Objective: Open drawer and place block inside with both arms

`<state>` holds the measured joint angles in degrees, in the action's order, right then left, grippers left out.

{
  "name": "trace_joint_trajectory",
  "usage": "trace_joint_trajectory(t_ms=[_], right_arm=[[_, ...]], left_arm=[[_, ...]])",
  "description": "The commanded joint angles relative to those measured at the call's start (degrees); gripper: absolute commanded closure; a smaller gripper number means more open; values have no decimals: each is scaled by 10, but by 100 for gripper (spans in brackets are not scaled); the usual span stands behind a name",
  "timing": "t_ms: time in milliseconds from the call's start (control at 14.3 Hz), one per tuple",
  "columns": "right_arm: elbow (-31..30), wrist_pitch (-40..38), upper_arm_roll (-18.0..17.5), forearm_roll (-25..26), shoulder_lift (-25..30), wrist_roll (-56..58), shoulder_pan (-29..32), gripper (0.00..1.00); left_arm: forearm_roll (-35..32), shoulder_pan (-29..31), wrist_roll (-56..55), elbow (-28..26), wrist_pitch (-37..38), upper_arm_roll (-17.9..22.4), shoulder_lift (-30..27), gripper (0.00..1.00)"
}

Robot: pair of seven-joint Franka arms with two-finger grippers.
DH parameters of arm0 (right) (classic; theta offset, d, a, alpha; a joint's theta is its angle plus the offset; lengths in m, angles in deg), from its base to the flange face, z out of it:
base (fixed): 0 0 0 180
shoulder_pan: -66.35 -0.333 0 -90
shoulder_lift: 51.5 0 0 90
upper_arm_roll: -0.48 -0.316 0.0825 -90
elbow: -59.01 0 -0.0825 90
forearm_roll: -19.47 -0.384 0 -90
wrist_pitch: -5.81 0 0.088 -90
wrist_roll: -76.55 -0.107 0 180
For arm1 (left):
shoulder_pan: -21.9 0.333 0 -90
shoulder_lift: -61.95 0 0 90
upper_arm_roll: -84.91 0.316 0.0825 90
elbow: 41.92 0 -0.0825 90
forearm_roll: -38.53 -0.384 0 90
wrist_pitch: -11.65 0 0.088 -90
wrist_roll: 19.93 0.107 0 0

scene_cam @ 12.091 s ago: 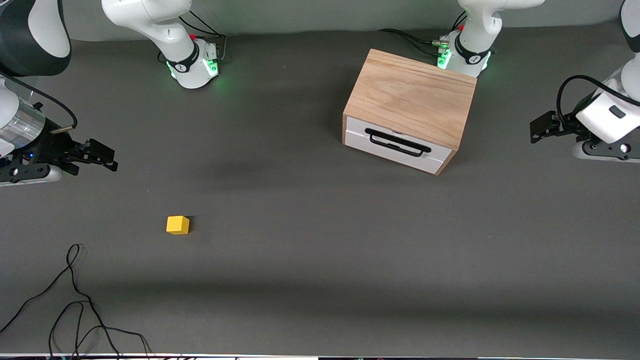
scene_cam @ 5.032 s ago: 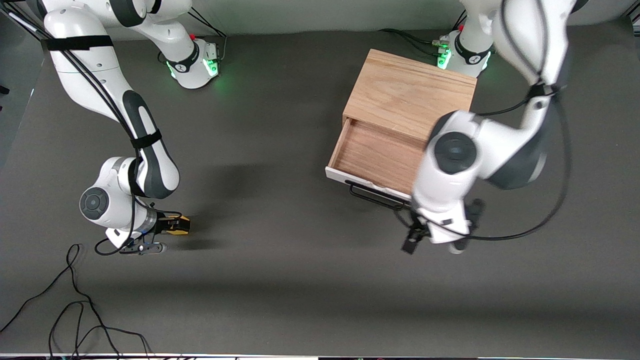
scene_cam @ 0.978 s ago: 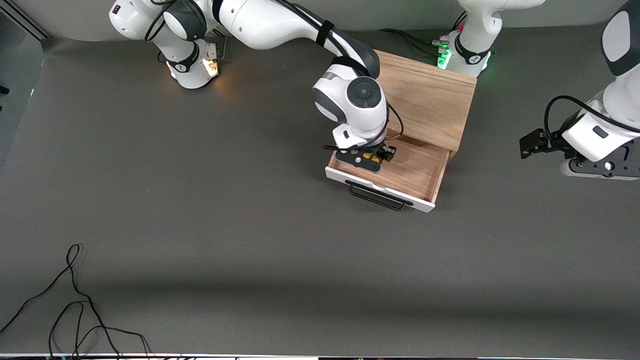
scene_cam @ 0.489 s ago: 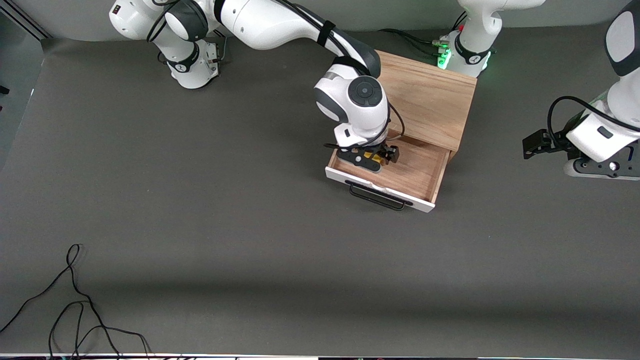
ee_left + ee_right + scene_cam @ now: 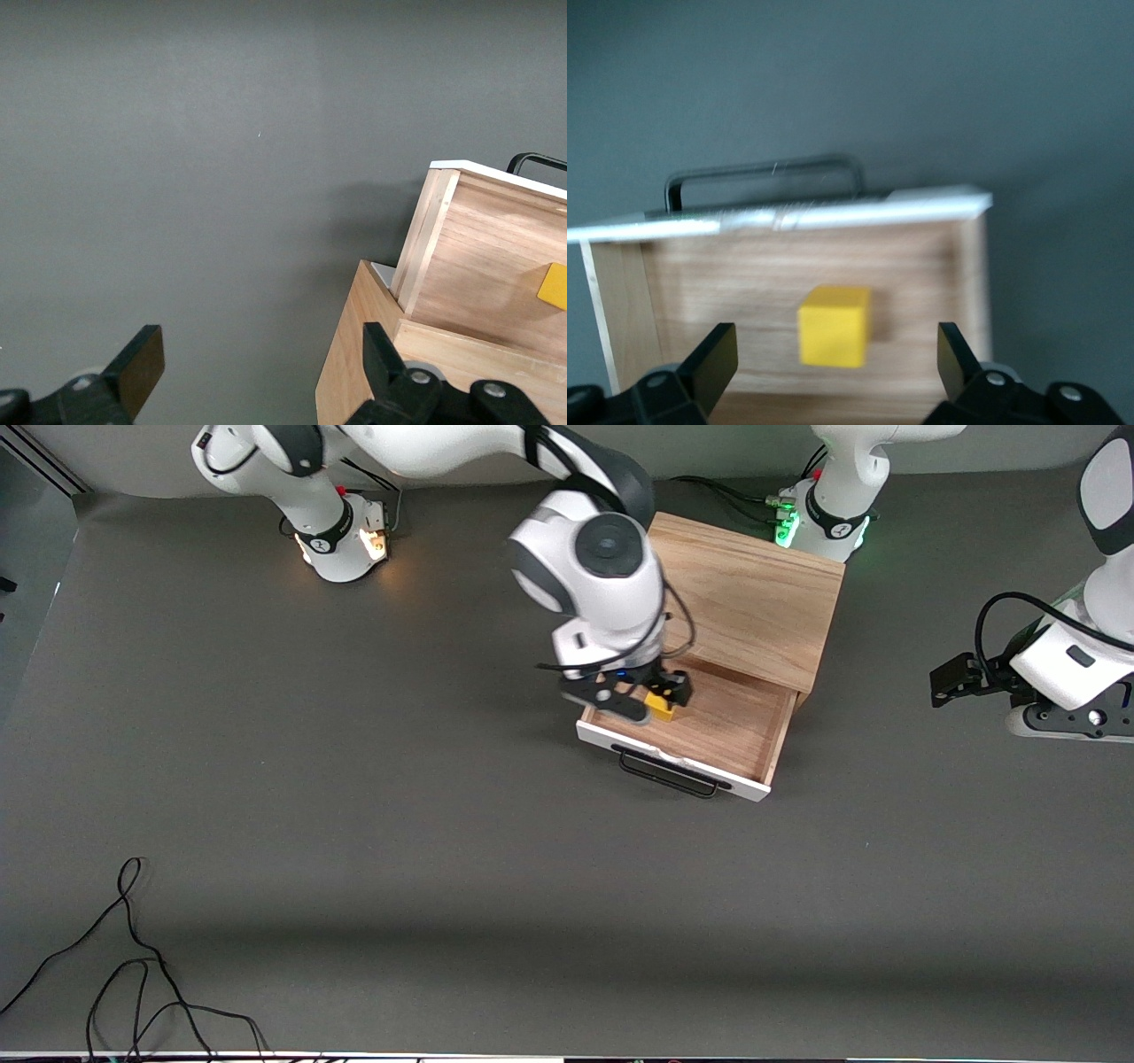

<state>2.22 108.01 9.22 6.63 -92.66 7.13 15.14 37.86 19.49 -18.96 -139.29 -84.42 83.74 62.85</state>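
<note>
the placing step looks all but done: the block [image 5: 834, 325] lies on the floor of the pulled-out drawer [image 5: 709, 731] of the cabinet [image 5: 749, 598], toward the right arm's end of the tray, so the next move calls, i judge, for the right arm to clear away upward without knocking the cube. the right gripper [image 5: 631, 698] hangs over the drawer with fingers [image 5: 711, 356] spread wide, gripping nothing, the block free between and below them. the left gripper [image 5: 952, 680] waits open and empty over bare table at the left arm's end.
</note>
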Motion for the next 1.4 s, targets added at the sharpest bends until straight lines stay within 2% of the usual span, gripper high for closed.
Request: trace_joint_trajectory(t_ms=[0, 210, 419, 559, 699, 769, 978, 1048, 1188, 1328], right_arm=[[-23, -82, -6, -33, 72, 144, 80, 0], [-29, -162, -3, -36, 119, 279, 168, 0], [-113, -170, 3, -29, 195, 414, 253, 0], [-160, -163, 30, -26, 235, 472, 277, 0], [-183, -163, 77, -18, 253, 504, 276, 0], [-197, -159, 77, 6, 266, 513, 284, 0], [-271, -118, 51, 69, 323, 515, 324, 0], [-308, -100, 31, 70, 354, 518, 354, 0], [-389, -62, -41, 84, 417, 542, 421, 0], [-435, -38, -57, 113, 442, 546, 431, 0]], left_arm=[[5, -8, -4, 14, 15, 6, 1, 0], [5, -8, -5, 14, 16, 6, 0, 0], [4, -7, -3, 17, 16, 7, -1, 0], [5, -7, 0, 21, 26, 8, -3, 0], [6, -5, 2, 32, 36, 8, 0, 0], [6, -5, 2, 31, 35, 8, 2, 0], [5, -6, 2, 31, 34, 7, 4, 0], [5, -6, 2, 31, 34, 7, 5, 0], [5, -5, 2, 31, 34, 7, 8, 0], [5, -5, 2, 31, 34, 7, 9, 0]])
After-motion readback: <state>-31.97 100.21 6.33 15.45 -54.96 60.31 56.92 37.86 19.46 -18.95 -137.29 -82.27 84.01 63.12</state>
